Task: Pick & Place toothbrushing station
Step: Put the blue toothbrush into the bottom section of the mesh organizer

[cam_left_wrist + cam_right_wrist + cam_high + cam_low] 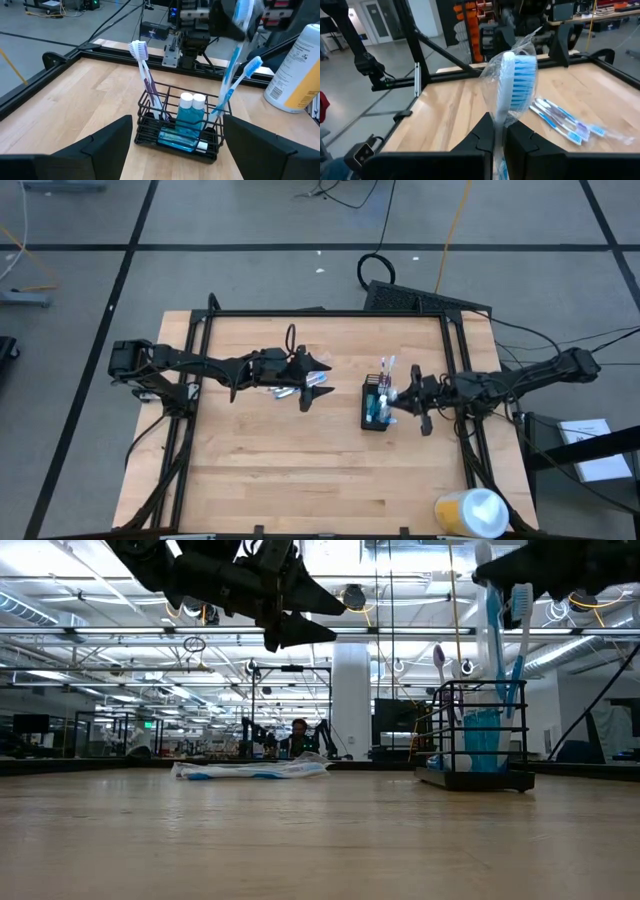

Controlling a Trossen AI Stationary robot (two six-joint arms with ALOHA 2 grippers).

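Right gripper (pixel 496 134) pinched tight on a wrapped toothbrush (pixel 514 82), bristles up, held above the wire cup (pixel 376 406) at the table's (pixel 300 470) right-middle. Cup upright, holding several brushes (pixel 148 75) leaning against its sides, two small tubes (pixel 192 107) standing inside and one lying along the bottom. Left gripper (pixel 312 380) raised off the table near the centre, fingers (pixel 107 145) spread wide, holding nothing, facing the cup from well apart. Pile of wrapped brushes (pixel 250 769) flat on the wood just below the left gripper. Yellow-and-white roll (pixel 470 513) at the near right corner. Person (pixel 298 737) far back in the room
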